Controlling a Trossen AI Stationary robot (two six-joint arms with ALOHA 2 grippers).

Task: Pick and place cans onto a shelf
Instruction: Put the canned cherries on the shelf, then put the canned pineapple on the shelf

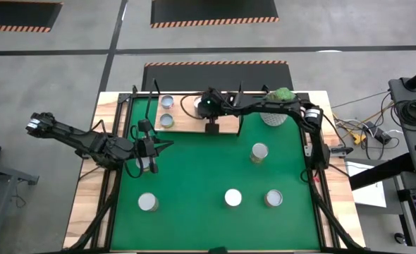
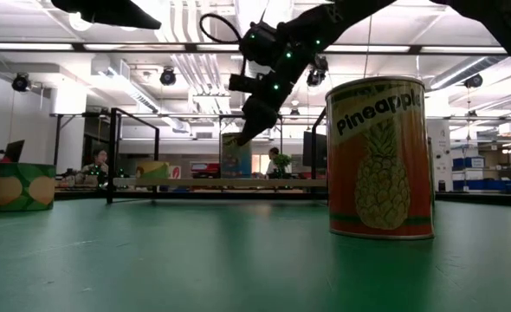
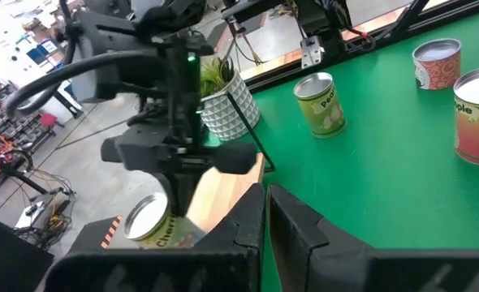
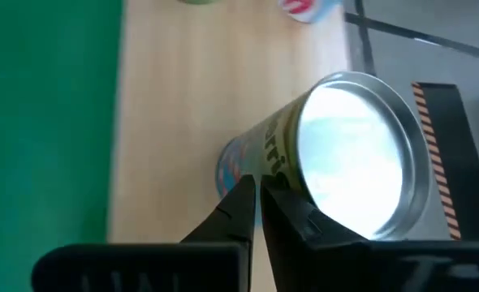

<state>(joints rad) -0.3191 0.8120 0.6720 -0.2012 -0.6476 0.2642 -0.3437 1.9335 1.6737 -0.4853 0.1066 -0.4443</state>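
Observation:
The light-wood shelf [image 1: 188, 125] stands at the mat's far edge with three cans on it: two at its left end [image 1: 167, 102] [image 1: 166, 121] and a yellow-labelled can [image 4: 345, 162] standing upright on its base by my right gripper. My right gripper [image 4: 257, 199] points down over the shelf, shut, close beside this can's upper side. It also shows in the left wrist view [image 3: 179, 182] and the low view [image 2: 245, 134]. My left gripper [image 3: 265, 212] is shut and empty over the mat's left part [image 1: 151, 147], above another can [image 1: 146, 164]. My right gripper's shut fingers [image 4: 284, 203] stand against the can's side just below its top rim [image 4: 292, 174], coming from above. I cannot tell whether they touch it. The can stands upright on the shelf board.
Several more cans stand on the green mat [image 1: 194, 176]: one at mid right [image 1: 259, 152] and three along the near side [image 1: 148, 202] [image 1: 233, 198] [image 1: 273, 198]. A white pot with a green plant [image 1: 278, 106] stands at the shelf's right end. The shelf has black uprights [image 2: 113, 152].

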